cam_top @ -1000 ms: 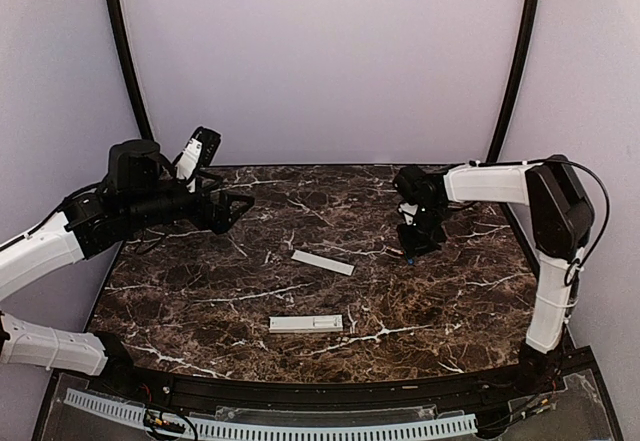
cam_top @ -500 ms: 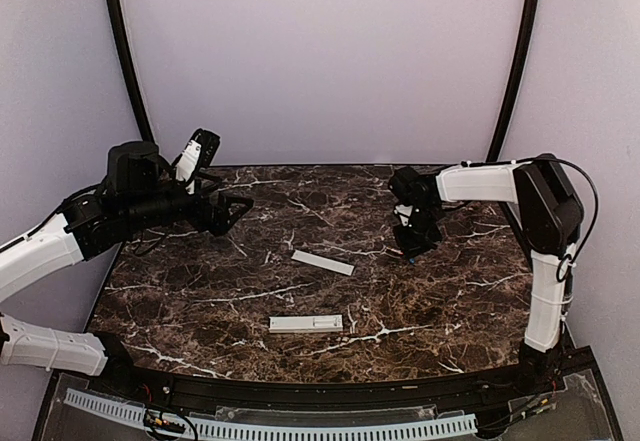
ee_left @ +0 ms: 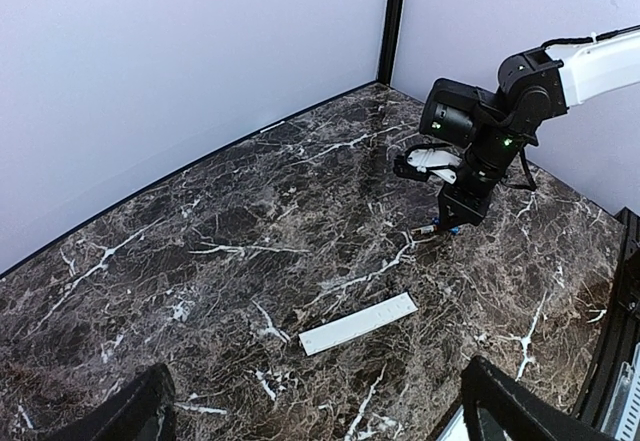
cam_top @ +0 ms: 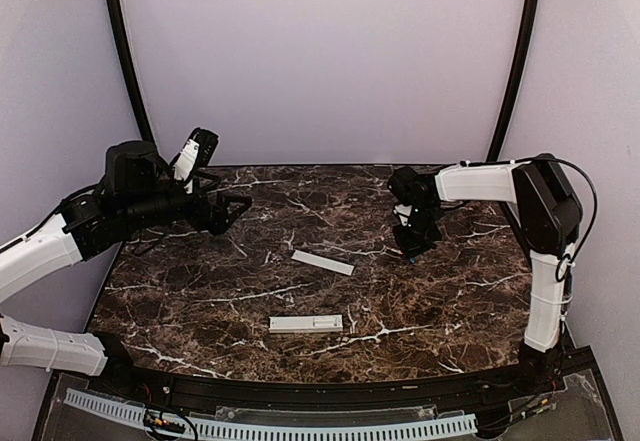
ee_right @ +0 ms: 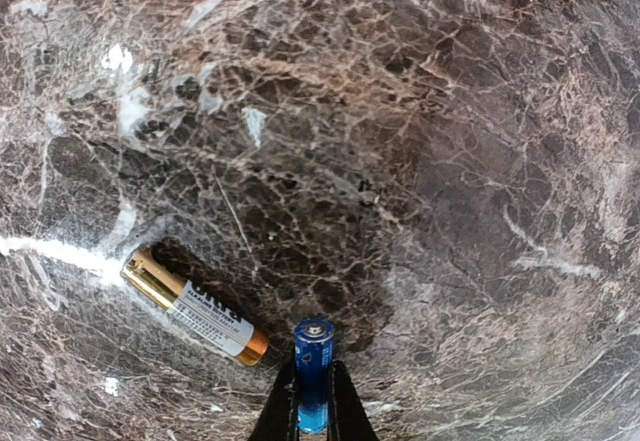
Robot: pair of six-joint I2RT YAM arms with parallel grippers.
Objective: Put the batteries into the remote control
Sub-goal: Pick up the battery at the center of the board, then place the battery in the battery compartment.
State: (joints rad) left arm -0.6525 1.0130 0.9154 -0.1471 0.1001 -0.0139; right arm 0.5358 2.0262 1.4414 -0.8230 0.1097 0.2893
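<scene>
From the top external camera, you see the left gripper (cam_top: pixel 236 207) raised over the far-left part of the dark brown, white-veined marble table (cam_top: pixel 200 301), its 2 jaws spread wide with nothing between them. The right gripper (cam_top: pixel 411 252) points down at the tabletop on the far-right side; its tips are too small here to read. The slim white rectangular remote control (cam_top: pixel 306 324) lies flat, well apart from both tools and nearer the arm bases. The thin flat white cover strip (cam_top: pixel 323 262) lies between the 2 grippers, apart from the remote control.

From the left wrist camera, your 2 black fingers (ee_left: pixel 130 416) frame the bottom corners, wide apart. The cover strip lies just ahead of them, and the right gripper stands well beyond it, tips down at the marble.

From the right wrist camera, the 2 fingertips (ee_right: pixel 347 419) are clamped on a slim cylindrical blue battery (ee_right: pixel 313 376) that sticks out ahead of them. 1 gold-and-white labelled battery (ee_right: pixel 195 306) lies flat on the marble just left of the tips, its near end just beside the blue battery; you cannot tell whether they touch
</scene>
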